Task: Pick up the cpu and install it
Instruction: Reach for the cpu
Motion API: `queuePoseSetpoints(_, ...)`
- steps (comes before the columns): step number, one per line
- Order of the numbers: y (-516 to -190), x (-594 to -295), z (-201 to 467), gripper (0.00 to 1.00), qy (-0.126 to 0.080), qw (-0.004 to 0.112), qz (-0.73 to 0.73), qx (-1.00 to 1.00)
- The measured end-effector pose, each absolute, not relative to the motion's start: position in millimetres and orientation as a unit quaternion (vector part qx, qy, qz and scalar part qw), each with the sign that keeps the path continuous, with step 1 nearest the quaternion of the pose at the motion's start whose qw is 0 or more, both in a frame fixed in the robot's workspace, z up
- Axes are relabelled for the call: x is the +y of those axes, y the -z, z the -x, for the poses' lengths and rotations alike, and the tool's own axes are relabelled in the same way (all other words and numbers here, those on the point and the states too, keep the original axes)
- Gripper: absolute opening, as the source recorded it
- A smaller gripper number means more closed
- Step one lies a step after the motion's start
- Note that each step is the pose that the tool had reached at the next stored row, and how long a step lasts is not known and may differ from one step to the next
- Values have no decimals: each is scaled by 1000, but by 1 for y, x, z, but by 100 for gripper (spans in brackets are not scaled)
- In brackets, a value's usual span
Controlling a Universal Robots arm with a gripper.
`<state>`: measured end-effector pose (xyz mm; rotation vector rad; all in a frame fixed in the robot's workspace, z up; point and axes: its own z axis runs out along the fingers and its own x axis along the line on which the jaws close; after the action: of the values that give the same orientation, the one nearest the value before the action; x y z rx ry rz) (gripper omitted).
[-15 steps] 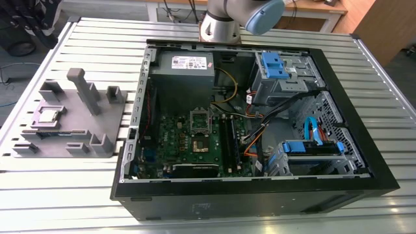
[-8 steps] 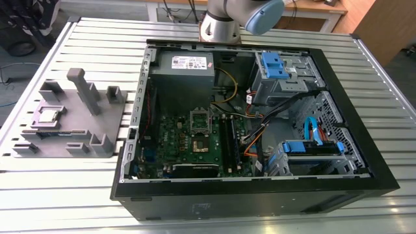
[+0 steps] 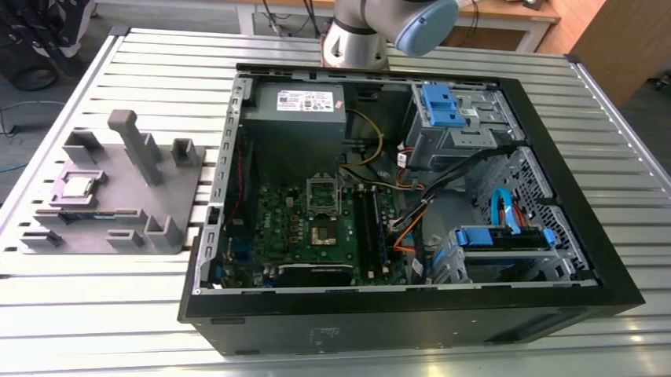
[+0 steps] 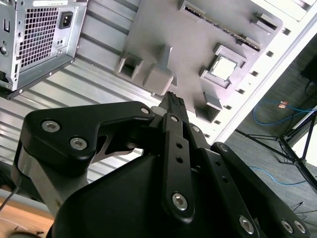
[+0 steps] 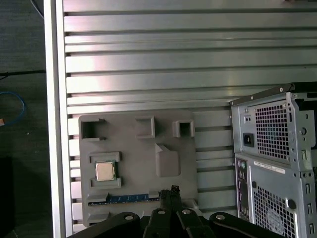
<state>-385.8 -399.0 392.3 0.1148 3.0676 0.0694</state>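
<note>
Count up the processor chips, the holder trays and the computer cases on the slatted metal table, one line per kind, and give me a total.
Chips: 1, the small silvery square cpu
Holder trays: 1, the grey plastic holder tray
Computer cases: 1, the open black computer case
Total: 3

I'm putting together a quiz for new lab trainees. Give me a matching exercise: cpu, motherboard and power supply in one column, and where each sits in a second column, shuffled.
Things
1. cpu
2. motherboard
3. power supply

Places
A. Flat on the floor of the open case
B. In a pocket of the gray holder, outside the case
C. Inside the case, at the end nearest the arm

Pairs: 1-B, 2-A, 3-C
</note>
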Motion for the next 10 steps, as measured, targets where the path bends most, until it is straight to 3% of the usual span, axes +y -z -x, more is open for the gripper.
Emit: queuePoseSetpoints(10, -392, -399, 391, 11, -23, 36, -37, 998)
